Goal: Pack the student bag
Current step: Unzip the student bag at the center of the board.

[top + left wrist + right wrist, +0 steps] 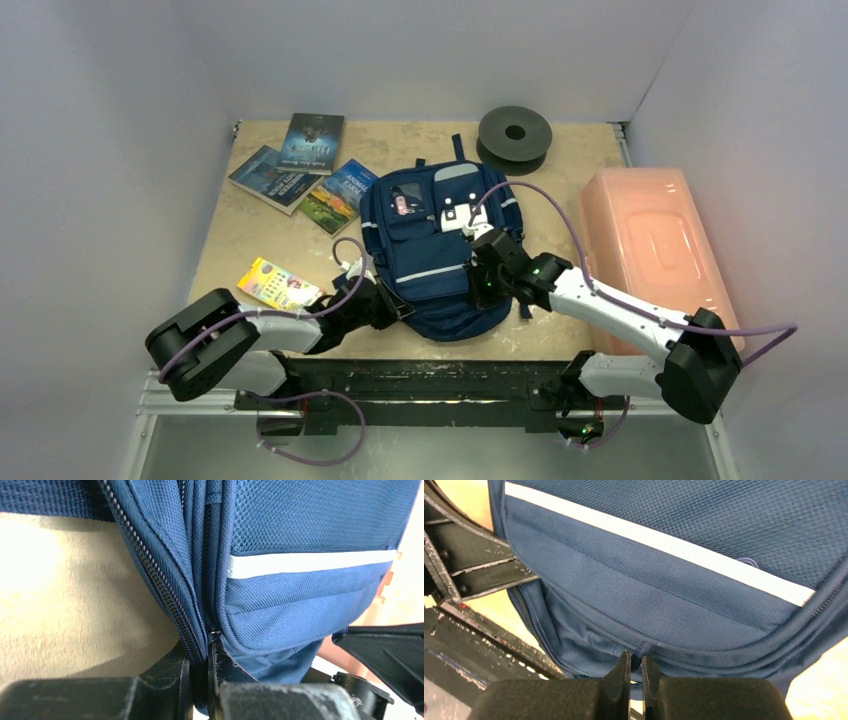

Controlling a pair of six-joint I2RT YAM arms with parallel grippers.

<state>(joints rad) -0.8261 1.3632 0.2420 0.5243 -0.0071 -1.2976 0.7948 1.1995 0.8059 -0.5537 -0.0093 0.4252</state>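
Observation:
The navy blue student bag lies flat on the table, front pockets up, its bottom end toward the arms. My left gripper is at the bag's lower left edge. In the left wrist view it is shut on the zipper seam of the bag. My right gripper is over the bag's lower right front. In the right wrist view it is shut on a small blue zipper pull tab at a seam of the bag.
Three books lie at the back left. A colourful flat pack lies left of the bag. A black spool sits at the back. A pink translucent box stands at the right.

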